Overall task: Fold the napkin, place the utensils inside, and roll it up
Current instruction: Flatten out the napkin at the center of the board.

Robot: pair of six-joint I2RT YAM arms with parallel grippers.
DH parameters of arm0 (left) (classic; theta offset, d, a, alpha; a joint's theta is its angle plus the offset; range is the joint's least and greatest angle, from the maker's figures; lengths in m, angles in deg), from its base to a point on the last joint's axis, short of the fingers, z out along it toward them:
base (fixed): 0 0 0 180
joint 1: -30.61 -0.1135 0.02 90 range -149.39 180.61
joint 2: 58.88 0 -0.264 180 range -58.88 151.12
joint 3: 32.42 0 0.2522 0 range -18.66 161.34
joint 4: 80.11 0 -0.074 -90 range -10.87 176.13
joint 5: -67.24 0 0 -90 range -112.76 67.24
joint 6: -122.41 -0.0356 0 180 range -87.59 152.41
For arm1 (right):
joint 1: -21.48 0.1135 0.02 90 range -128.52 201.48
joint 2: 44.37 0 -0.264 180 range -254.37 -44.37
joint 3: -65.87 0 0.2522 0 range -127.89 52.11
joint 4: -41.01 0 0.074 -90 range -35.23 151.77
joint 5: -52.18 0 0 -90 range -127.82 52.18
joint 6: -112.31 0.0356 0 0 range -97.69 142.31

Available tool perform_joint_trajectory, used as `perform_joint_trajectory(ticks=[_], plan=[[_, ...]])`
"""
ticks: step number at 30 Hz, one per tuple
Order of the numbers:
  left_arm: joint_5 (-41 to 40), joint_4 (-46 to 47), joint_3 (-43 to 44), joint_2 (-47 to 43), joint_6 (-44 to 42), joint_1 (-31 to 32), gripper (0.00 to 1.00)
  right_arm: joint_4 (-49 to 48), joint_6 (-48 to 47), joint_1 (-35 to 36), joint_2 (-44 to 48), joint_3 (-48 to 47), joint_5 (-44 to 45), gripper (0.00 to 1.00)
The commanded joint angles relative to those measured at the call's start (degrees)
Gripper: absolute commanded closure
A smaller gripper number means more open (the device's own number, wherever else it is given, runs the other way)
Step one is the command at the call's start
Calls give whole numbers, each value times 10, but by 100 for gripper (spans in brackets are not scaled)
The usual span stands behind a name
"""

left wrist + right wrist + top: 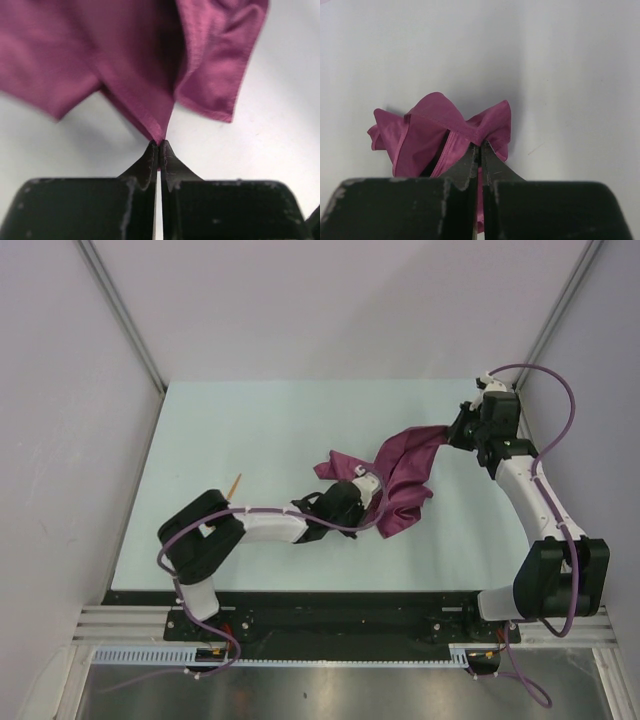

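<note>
The plum napkin (403, 472) hangs crumpled between my two grippers over the middle right of the table. My left gripper (362, 487) is shut on one edge of it; in the left wrist view the cloth (150, 60) runs up from the closed fingertips (160, 144). My right gripper (462, 430) is shut on another corner at the far right; in the right wrist view the cloth (435, 135) bunches at the pinched tips (480, 146). The orange spoon (235, 483) lies on the table at the left, its bowl hidden behind my left arm.
The pale table (250, 430) is walled by grey panels on the left, back and right. My left arm (215, 535) lies low across the near left of the table. My right arm (535, 500) stands along the right edge.
</note>
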Motion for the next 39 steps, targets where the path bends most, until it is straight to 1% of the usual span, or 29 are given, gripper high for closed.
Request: perform_joint_trajectory(ticks=[1,2,4,5,7,8,10,11,14,15,17,18,20,24,26,29,30,31,33,34,35,37,38,39], plan=[[-124,-45,-15,-131,5,-11,100,17,-30,-4,41,-37,14,100],[-156,-53,-16,-186,-4,-22,100,23,-33,-4,48,-46,18,100],[-184,-78,-12,-239,-14,-39,100,28,-46,-4,72,-59,18,100],[-203,-96,-10,-286,-25,-62,100,34,-50,-3,79,-71,14,100],[-211,-126,6,-335,-41,-92,100,39,-58,-1,107,-86,13,100],[-218,-136,14,-380,-47,-120,100,42,-61,-1,119,-101,11,100],[-225,-156,41,-418,-79,-142,100,44,-79,7,153,-115,3,100],[-228,-161,52,-456,-94,-154,100,44,-87,10,165,-123,3,100],[-246,-173,109,-502,-162,-158,100,38,-121,37,218,-151,17,100],[-254,-186,147,-526,-172,-158,100,35,-129,44,233,-165,19,100],[-262,-210,196,-538,-190,-158,100,24,-143,63,273,-177,19,100],[-266,-241,249,-545,-196,-158,100,19,-159,68,286,-190,17,100],[-264,-265,314,-551,-208,-158,100,6,-172,79,314,-206,8,100],[-254,-284,367,-570,-227,-158,100,-4,-182,79,329,-245,0,100],[-269,-282,373,-565,-239,-159,100,-4,-192,80,318,-261,8,100],[-291,-286,394,-524,-260,-160,100,-2,-204,78,263,-267,34,100],[-292,-284,396,-514,-265,-162,100,-2,-207,76,230,-267,41,100],[-291,-279,396,-504,-275,-172,100,-2,-208,74,209,-265,42,100],[-267,-276,394,-476,-264,-199,100,-1,-209,70,159,-259,43,100],[-251,-277,391,-466,-255,-237,100,-2,-208,70,145,-256,45,100],[-208,-277,378,-458,-241,-258,100,-4,-210,70,134,-248,48,100],[-179,-260,353,-455,-213,-308,100,-10,-215,69,106,-239,57,100],[-151,-238,324,-455,-207,-324,100,-12,-218,68,98,-231,61,100],[-130,-232,315,-453,-191,-341,100,-18,-219,67,92,-228,70,100]])
